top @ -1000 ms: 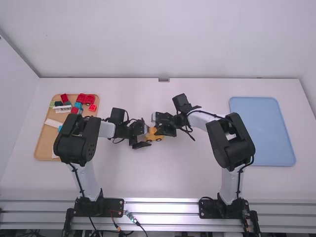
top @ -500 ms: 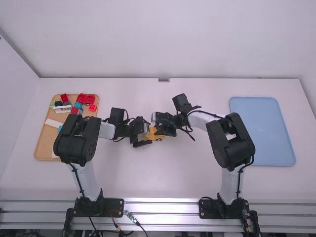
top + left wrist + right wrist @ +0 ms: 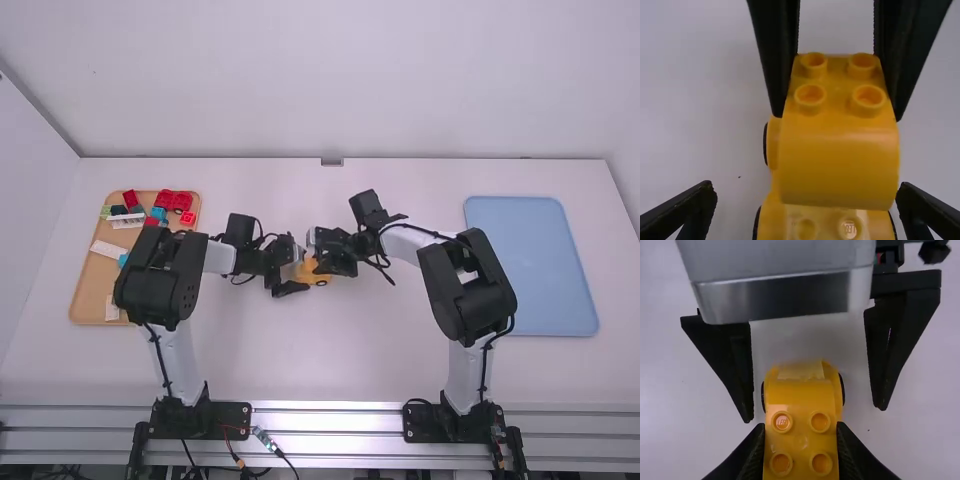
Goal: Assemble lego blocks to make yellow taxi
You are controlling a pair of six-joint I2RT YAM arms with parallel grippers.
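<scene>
My left gripper (image 3: 293, 270) stands at the left end of the yellow car (image 3: 322, 279), mid-table, with my right gripper (image 3: 316, 262) over the car. In the left wrist view, the left gripper (image 3: 807, 205) is open, its fingers on both sides of the wheeled yellow base (image 3: 772, 222). A studded yellow block with a curved front (image 3: 840, 160) sits on that base, between the other arm's fingers. The right wrist view has my right gripper (image 3: 800, 432) shut on this yellow block (image 3: 801, 442); the base (image 3: 801, 371) shows past it, between the open left fingers.
An orange tray (image 3: 85, 290) at the left holds red, blue, green and white pieces, including a red wheeled base (image 3: 174, 200). The left arm's elbow overhangs its near right part. A blue tray (image 3: 532, 265) lies at the right.
My left gripper has shifted slightly to the right along the car, and its forearm and elbow have moved a little with it. The right arm and the car look unmoved.
</scene>
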